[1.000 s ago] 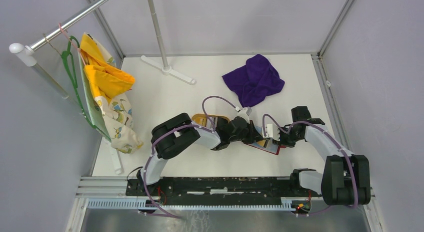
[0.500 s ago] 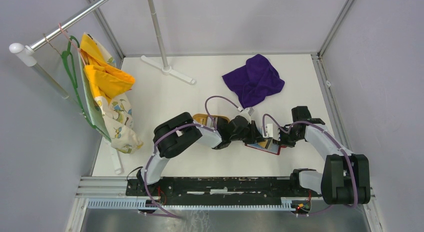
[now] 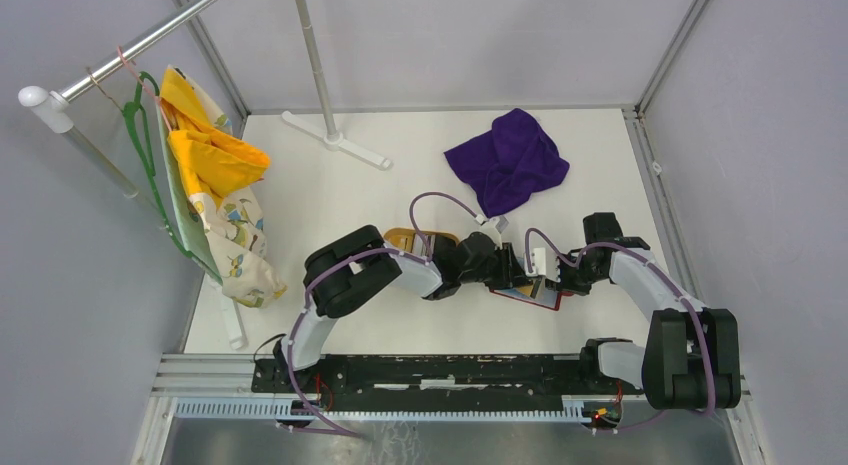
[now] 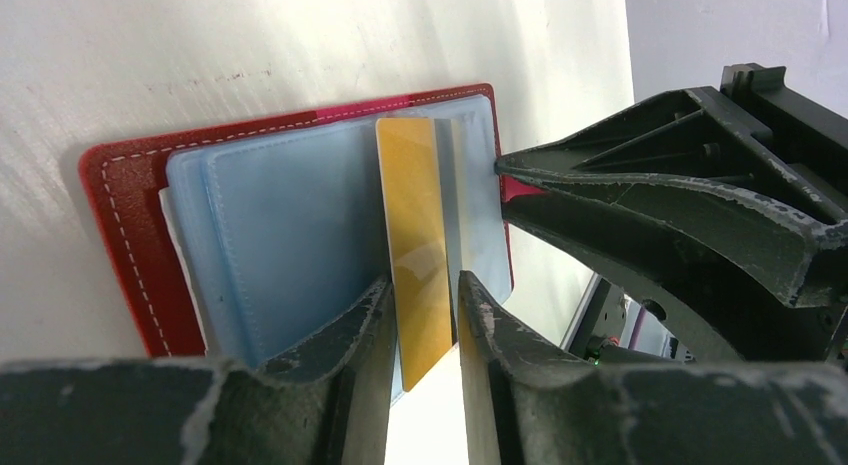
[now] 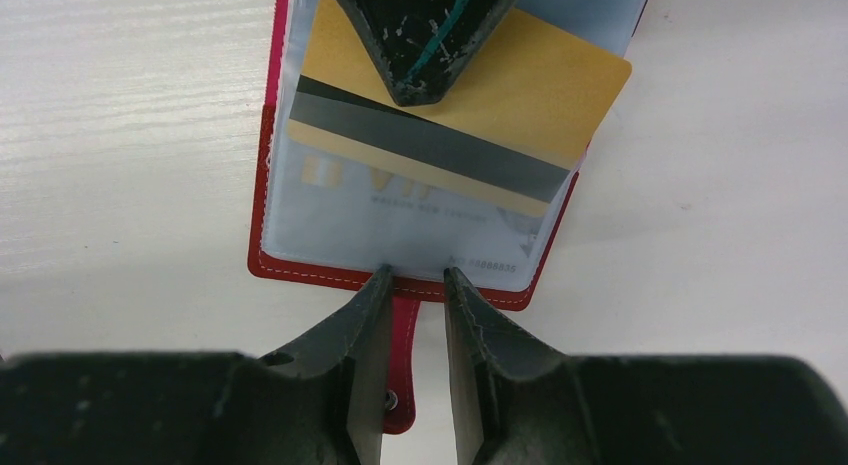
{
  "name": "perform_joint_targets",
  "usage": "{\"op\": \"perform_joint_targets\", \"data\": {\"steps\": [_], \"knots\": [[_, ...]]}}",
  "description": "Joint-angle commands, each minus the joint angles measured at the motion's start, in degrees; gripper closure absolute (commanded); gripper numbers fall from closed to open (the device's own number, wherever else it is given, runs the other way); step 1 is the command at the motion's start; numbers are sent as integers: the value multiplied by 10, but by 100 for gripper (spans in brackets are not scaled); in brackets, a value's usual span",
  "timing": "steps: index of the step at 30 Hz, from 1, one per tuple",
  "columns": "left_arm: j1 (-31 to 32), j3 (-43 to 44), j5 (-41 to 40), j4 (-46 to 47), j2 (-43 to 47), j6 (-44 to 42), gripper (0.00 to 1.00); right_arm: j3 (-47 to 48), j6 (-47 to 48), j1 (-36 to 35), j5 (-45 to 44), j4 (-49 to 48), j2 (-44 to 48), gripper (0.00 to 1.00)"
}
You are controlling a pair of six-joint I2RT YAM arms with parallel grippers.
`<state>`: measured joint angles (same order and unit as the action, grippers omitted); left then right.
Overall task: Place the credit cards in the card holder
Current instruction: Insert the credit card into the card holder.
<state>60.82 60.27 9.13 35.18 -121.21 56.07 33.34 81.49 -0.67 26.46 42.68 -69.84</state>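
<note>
Now left pincer (image 4: 425, 280) has loosened around the gold card (image 4: 410, 205); right pincer (image 5: 415, 273), parted, touches the card holder (image 4: 125, 225).

The card holder (image 4: 125, 200) is red, with a line of white stitching round its edge and pale blue see-through sleeves inside. The card (image 4: 415, 235) in it is gold-yellow, with a dark grey stripe across one face. The worktop (image 3: 330, 195) is white. The left pincer (image 4: 425, 285) and right pincer (image 5: 415, 275) are black, scuffed grey. Just beyond the arms is a purple cloth (image 3: 508, 160); far left, yellow fabric (image 3: 215, 155) above a pale printed cloth (image 3: 240, 245).
</note>
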Motion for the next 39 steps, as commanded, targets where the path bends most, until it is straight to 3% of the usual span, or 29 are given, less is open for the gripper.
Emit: {"op": "perform_joint_targets", "data": {"steps": [1,17,29,39], "knots": [[-1,-3,-12,-74,18,-51,63,-11,3,-2,-2,-2,-11,69],[0,35,-55,-185,36,-118,61,-13,1,-9,-1,-5,-14,69],[31,76,-20,-180,7,-113,65,-13,0,-27,9,-4,-20,69],[35,62,-20,-160,19,-98,62,-11,2,-33,18,-2,-16,69]]}}
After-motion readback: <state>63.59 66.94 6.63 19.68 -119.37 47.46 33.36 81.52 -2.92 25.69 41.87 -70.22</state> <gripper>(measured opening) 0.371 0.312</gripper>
